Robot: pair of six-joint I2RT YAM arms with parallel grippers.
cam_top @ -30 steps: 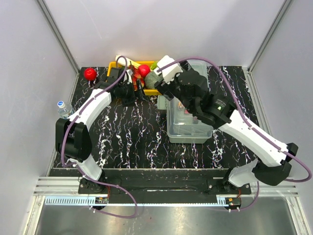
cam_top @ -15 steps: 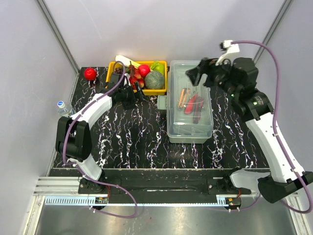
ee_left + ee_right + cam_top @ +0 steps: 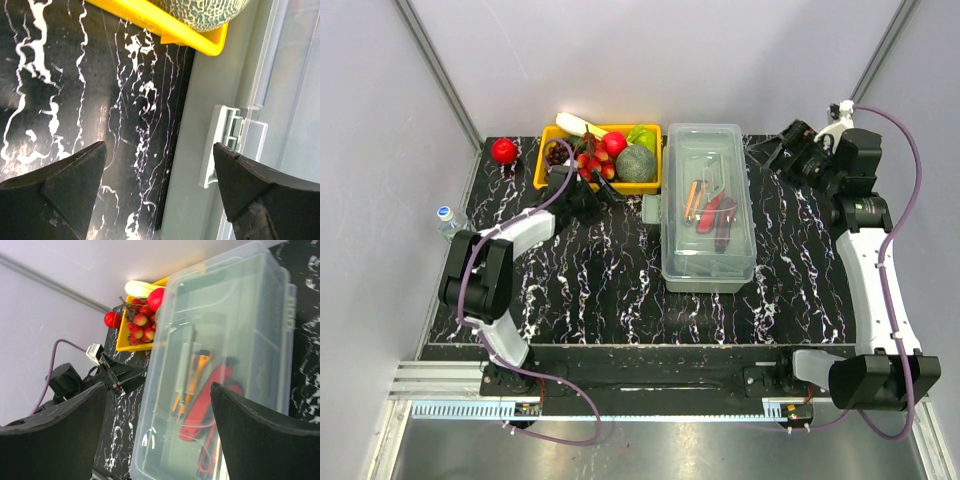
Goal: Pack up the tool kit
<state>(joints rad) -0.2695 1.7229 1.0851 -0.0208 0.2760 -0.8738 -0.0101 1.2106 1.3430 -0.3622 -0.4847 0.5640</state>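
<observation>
No text, label, brand, number or sign can be read in any view. Nothing legible is made out on the clear lid of the tool kit (image 3: pixel 709 205). Any print on the small bottle (image 3: pixel 447 220), well to the left of the tool kit, is too small to be read.

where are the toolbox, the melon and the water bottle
toolbox (image 3: pixel 709 145), top external view, bare far part of lid
melon (image 3: pixel 636 163), top external view, netted top
water bottle (image 3: pixel 445 213), top external view, cap
</observation>
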